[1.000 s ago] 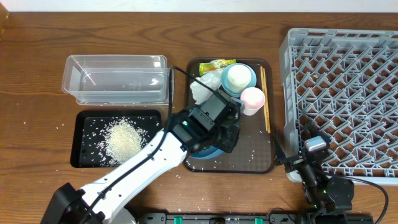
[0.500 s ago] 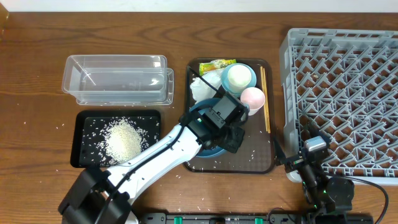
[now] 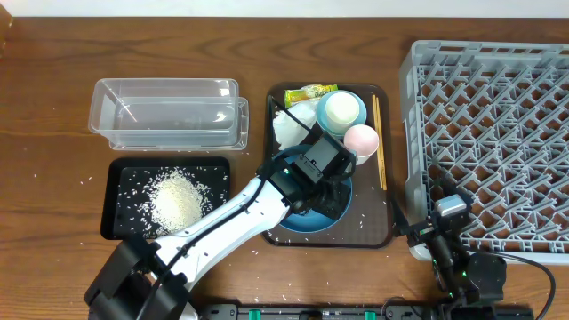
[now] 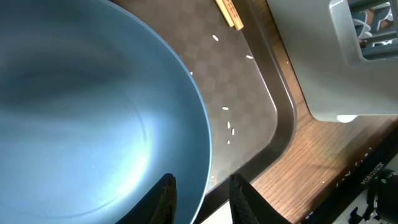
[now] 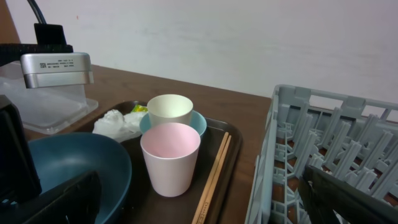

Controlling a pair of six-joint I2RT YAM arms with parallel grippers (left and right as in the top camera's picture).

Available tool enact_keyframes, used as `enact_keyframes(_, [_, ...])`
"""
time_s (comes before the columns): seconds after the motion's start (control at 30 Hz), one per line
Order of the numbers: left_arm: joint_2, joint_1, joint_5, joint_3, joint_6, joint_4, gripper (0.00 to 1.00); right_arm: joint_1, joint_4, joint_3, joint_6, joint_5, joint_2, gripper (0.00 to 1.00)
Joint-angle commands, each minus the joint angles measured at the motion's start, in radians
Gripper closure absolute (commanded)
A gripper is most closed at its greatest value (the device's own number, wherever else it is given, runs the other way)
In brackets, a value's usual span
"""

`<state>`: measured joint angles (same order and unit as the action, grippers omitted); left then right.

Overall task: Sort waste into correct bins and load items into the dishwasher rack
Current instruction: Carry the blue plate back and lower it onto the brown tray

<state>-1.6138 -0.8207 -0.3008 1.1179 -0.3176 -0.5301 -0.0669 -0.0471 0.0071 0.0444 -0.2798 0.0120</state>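
Blue dish [image 4: 93,112] lies at the brown tray's [image 4: 249,106] near end, left gripper [image 4: 202,190] parted astride its rim, just after setting it down; right gripper [image 5: 202,205] gapes idle.

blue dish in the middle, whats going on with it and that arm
The left gripper straddles the rim of the blue dish, jaws slightly apart, with the dish sitting on the brown tray. A heap of rice lies in the black tray. The pink cup, white cup, chopsticks, napkin and wrapper are on the brown tray, and the rack holds no dishes. The right gripper hangs open by the rack.
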Motion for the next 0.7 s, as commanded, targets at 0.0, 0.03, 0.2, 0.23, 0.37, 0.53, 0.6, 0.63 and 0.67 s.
enact_keyframes(0.0, [0.045,0.009,0.131,0.026,0.009,0.001,0.69,-0.026,-0.004,-0.002,-0.002,0.003,-0.005,0.01])
enact_keyframes(0.03, [0.057,0.012,0.192,0.026,0.009,0.001,0.7,-0.026,-0.004,-0.002,-0.002,0.003,-0.005,0.01])
enact_keyframes(0.2, [0.069,0.019,0.489,0.023,0.008,0.002,0.91,-0.026,-0.004,-0.002,-0.002,0.003,-0.005,0.01])
enact_keyframes(0.23, [0.062,0.019,0.502,0.018,0.008,0.005,0.94,-0.026,-0.004,-0.002,-0.002,0.003,-0.005,0.01])
enact_keyframes(0.37, [0.013,0.018,0.438,-0.003,-0.003,0.01,0.94,-0.026,-0.004,-0.002,-0.002,0.003,-0.005,0.01])
enact_keyframes(0.53, [-0.081,0.017,0.221,-0.004,-0.003,0.016,0.94,-0.026,-0.004,-0.002,-0.002,0.003,-0.005,0.01])
enact_keyframes(0.6, [-0.114,0.017,0.142,-0.004,-0.002,0.014,0.94,-0.026,-0.004,-0.002,-0.002,0.003,-0.005,0.01])
enact_keyframes(0.63, [-0.127,0.017,0.101,-0.004,-0.002,0.011,0.94,-0.026,-0.004,-0.002,-0.002,0.003,-0.005,0.01])
enact_keyframes(0.67, [-0.14,0.017,0.056,-0.004,-0.002,0.004,0.94,-0.026,-0.004,-0.002,-0.002,0.003,-0.005,0.01])
